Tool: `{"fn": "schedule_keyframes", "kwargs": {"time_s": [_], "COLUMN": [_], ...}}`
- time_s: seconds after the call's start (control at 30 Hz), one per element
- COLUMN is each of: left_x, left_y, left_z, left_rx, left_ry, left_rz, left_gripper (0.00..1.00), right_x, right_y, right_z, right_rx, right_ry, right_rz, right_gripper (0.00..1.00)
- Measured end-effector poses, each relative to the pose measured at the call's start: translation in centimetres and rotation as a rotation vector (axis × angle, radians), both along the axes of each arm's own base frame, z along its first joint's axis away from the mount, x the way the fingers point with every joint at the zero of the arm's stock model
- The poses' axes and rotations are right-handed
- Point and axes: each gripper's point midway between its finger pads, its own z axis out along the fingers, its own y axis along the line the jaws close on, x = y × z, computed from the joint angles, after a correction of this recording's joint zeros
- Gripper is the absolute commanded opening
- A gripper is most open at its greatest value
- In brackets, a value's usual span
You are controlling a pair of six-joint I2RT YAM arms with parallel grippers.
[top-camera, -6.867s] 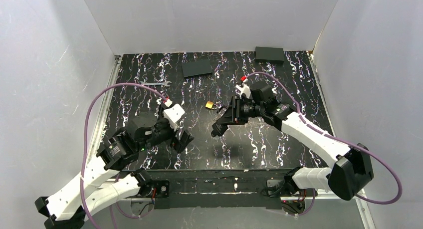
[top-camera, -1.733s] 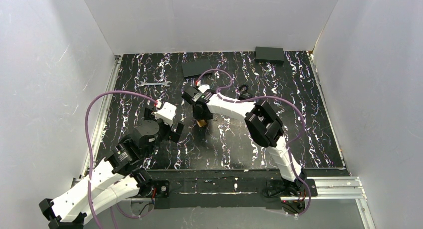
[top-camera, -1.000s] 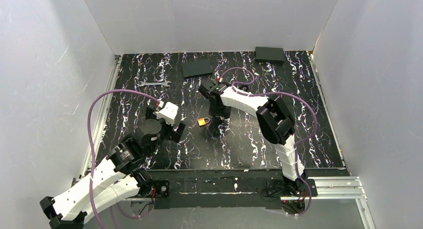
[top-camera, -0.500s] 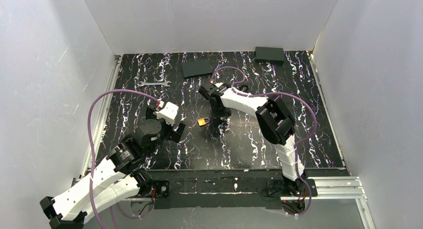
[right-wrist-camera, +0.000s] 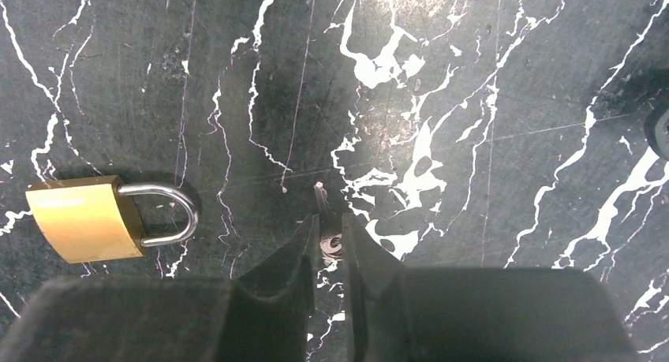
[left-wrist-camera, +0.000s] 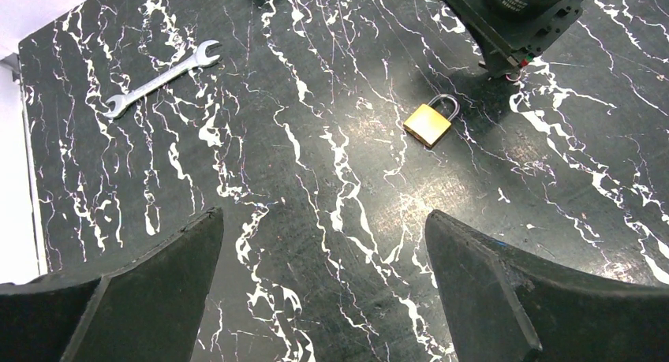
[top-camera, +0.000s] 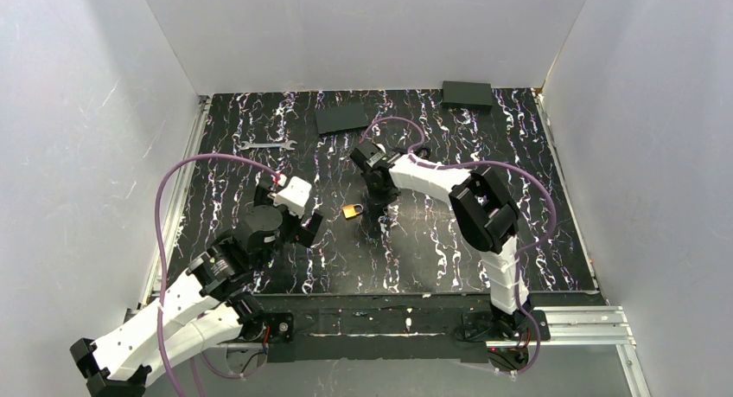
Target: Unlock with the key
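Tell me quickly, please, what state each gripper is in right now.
Left gripper: open, holding nothing.
Right gripper: closing on the key.

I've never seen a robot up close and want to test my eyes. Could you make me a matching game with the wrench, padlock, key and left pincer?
Things:
1. wrench
2. padlock
3. key
4. left pincer

Descriptions:
A. brass-coloured, lying flat
B. wide open, holding nothing
C. silver, open at both ends
D. between the right pincer's closing fingers

Pairs: 1-C, 2-A, 3-D, 4-B
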Motion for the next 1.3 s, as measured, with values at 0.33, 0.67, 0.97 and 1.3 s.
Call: {"fn": "schedule_keyframes", "kwargs": {"time_s": [0.33,0.67,0.97,1.3], "left_x": [0.1,0.1,-1.7,-4.2], "left_y": [-0.1,-0.2,-1.7,-3.8], "left_z": [-0.4,-0.6,0.8,7.6], "left_rx": [0.015,0.018,-0.159,-0.644], "left_ry": [0.013,0.018,0.129,0.21], "left_rz": [0.0,0.0,-0.02,0.012], "left_gripper": [0.99,0.99,0.9,0.77], "right_x": [0.2,-0.6,-4.3,-8.4], "right_y": [-0.3,-0.2,0.9,4.5], "right_z": [0.4,0.6,4.8,18.4], "right_rx": [0.086,0.117,0.334,0.873], "right_ry": [0.014,0.034,0.061,-0.113], "right_rz": [-0.001,0.038,0.143,0.329], "right_gripper": [0.01,0.01,0.01,0.01]}}
